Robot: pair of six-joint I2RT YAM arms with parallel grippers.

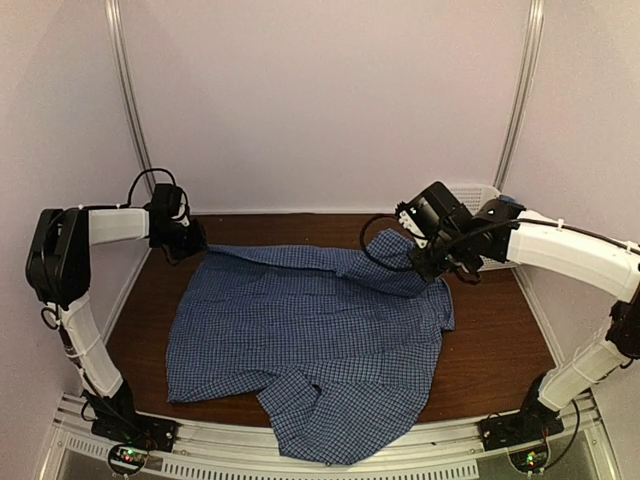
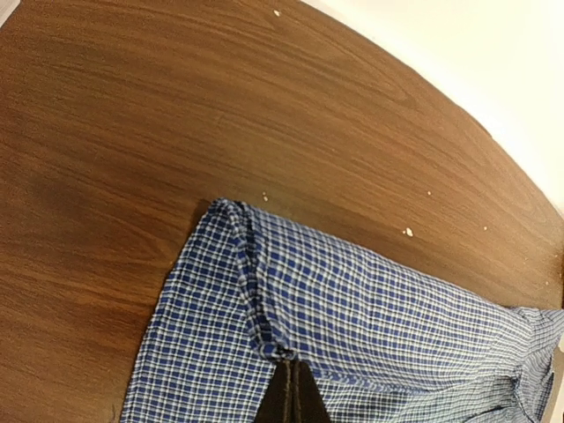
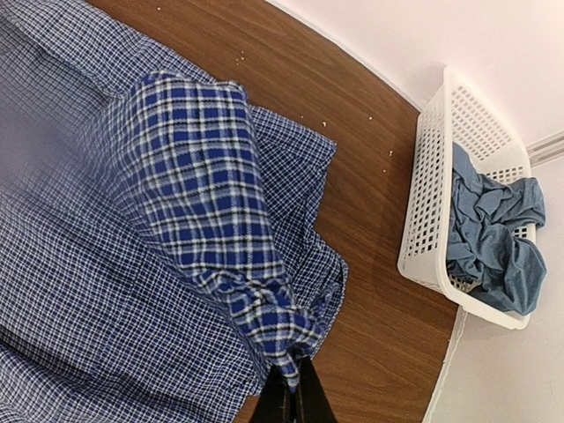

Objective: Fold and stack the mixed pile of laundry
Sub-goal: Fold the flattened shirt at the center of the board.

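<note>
Wooden table (image 1: pixel 490 340): left tool (image 2: pixel 288 363) and right tool (image 3: pixel 291 366) pinch checked shirt (image 1: pixel 300 330); basket (image 3: pixel 421 203) holds teal t-shirt (image 3: pixel 493 238).

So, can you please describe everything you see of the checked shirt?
The checked shirt is blue-and-white fine-checked cloth, spread mostly flat and a little wrinkled on the brown table; its near end lies over the table's front edge. The left arm's jaws are shut on its far left corner. The right arm's jaws pinch a bunched part at the far right, lifted above the rest.
</note>
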